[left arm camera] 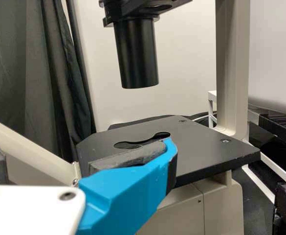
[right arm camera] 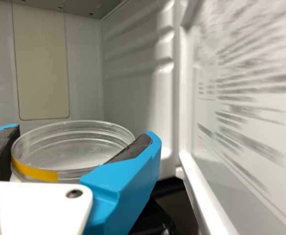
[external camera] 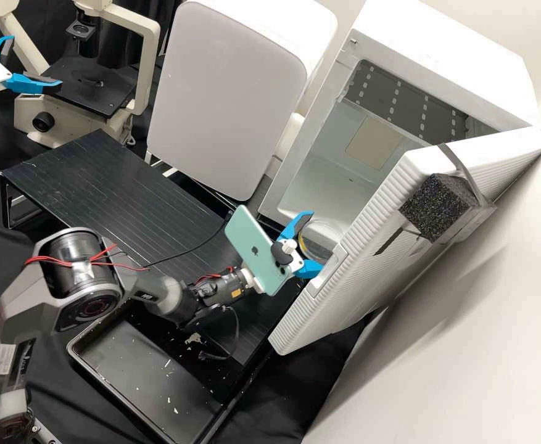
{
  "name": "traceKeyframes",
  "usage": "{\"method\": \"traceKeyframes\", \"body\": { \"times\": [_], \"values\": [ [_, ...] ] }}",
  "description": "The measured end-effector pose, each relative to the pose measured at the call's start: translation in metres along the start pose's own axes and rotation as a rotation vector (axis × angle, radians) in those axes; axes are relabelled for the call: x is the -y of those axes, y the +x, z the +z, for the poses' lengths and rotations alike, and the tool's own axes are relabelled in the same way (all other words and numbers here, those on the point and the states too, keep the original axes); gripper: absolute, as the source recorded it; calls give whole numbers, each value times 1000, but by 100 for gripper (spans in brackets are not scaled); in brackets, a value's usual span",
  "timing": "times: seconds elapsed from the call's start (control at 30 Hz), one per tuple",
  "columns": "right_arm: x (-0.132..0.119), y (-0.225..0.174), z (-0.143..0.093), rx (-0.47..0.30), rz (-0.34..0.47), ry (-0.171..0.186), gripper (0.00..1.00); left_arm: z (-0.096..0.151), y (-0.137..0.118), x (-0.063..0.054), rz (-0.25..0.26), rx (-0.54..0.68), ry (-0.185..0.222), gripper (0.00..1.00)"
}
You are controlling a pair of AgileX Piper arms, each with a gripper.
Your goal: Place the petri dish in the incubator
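We have the petri dish (right arm camera: 74,152) roughly level at the incubator (external camera: 455,55) mouth, pinched by the right gripper (right arm camera: 84,132). The left gripper (external camera: 34,60) is spread, well apart from the incubator. We should advance clear of the incubator's door (external camera: 384,209), lower until the base seats flat, then release evenly. The dish's underside is hidden; we cannot confirm contact with the incubator's floor.

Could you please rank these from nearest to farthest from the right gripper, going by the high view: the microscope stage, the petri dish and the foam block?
1. Petri dish, between the fingers of the right gripper, at the incubator's opening.
2. Foam block, on the open door, toward the view's right.
3. Microscope stage, far off at upper left.
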Motion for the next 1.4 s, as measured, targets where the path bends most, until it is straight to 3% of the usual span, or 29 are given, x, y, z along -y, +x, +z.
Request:
{"method": "traceKeyframes", "body": {
  "times": [0.37,0.73,1.33,1.37,1.4],
  "values": [
    [32,54,2,29,-96,-7,0,0,0,0,0,0,0,100],
    [38,90,7,35,-95,-18,0,0,0,0,0,0,0,100],
    [49,104,-8,30,-140,-10,0,0,0,0,0,0,0,100],
    [49,104,-8,32,-142,-11,100,0,0,0,0,0,0,100],
    [49,104,-8,32,-142,-11,100,0,0,0,0,0,0,100]
  ]
}}
